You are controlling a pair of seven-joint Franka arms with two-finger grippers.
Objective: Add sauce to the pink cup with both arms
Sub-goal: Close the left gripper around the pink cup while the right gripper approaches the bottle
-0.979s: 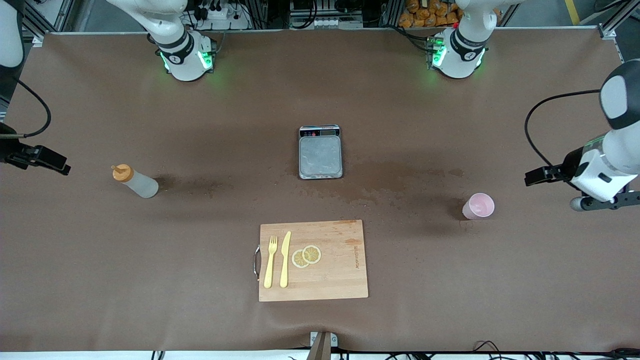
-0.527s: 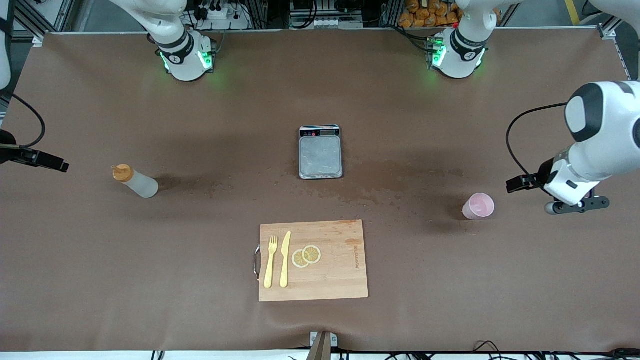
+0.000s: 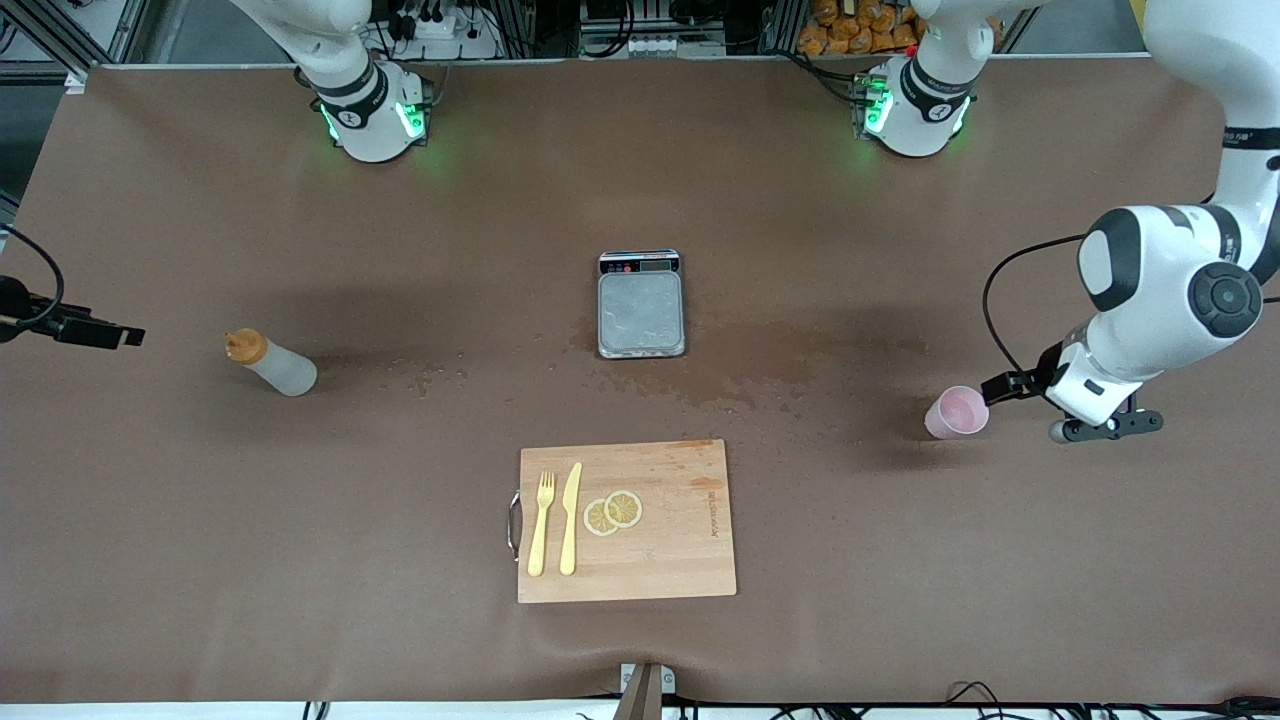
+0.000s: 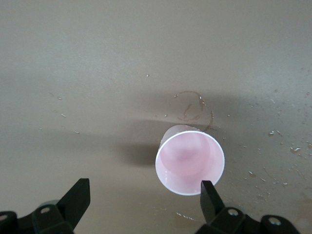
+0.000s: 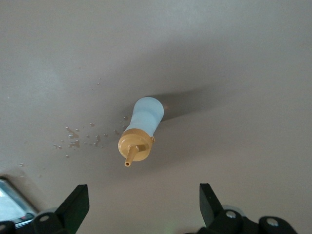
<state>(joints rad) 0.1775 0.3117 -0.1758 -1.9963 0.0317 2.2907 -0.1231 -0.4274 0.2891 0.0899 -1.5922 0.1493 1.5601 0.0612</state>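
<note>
Front view: left gripper (image 3: 1100, 428) spread wide beside pink cup (image 3: 957, 411); right gripper (image 5: 141, 207), fingers apart, above sauce (image 3: 270, 362).

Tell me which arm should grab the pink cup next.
Left. The left claw hangs open just beside the pink cup, which stands upright. The right claw, also open, faces the sauce bottle at the right arm's end.
</note>
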